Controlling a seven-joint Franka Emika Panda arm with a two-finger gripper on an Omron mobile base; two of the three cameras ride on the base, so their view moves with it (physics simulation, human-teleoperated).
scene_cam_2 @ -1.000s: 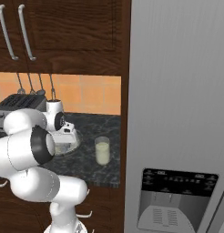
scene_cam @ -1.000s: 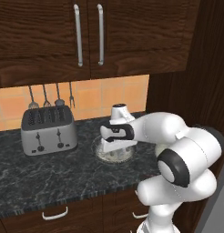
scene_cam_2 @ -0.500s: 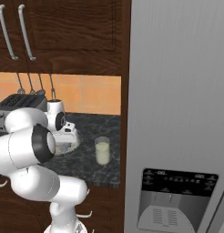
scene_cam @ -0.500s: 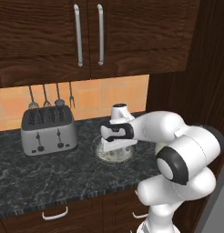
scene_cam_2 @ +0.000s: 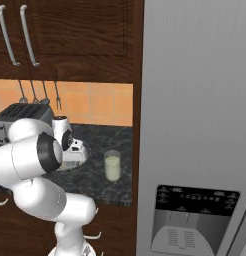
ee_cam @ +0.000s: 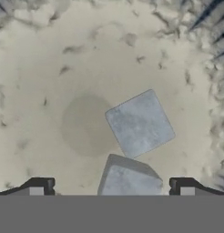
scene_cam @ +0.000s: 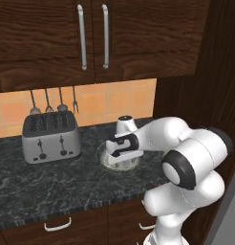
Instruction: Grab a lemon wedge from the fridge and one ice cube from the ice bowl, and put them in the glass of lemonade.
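A: In the left base view, what is seen around the hand?

B: The gripper [scene_cam: 122,159] is lowered into the ice bowl [scene_cam: 103,152] on the dark counter [scene_cam: 52,184], with the toaster [scene_cam: 50,138] well apart to one side. The jaws are hidden there by the hand itself. A risk is judged here: if the hand is driven lower, the bowl could be pushed or tipped by the wrist.

A: And from the right base view?

B: The glass of lemonade [scene_cam_2: 112,165] is seen standing near the bowl, beside the fridge [scene_cam_2: 195,125]. The fridge doors are shut, so the lemon wedge cannot be located. When a cube is carried across, the glass could be knocked over by a low swing of the arm.

A: What is shown in the hand view?

B: The finger tips [ee_cam: 37,187] are held wide apart, with an ice cube between them. One ice cube [ee_cam: 140,122] lies flat on the speckled bowl floor; a second ice cube [ee_cam: 130,180] lies just beside it, between the tips. Two cubes could be caught together if the jaws are closed carelessly, or a cube could be squirted sideways, since ice is judged slippery and only one is wanted.
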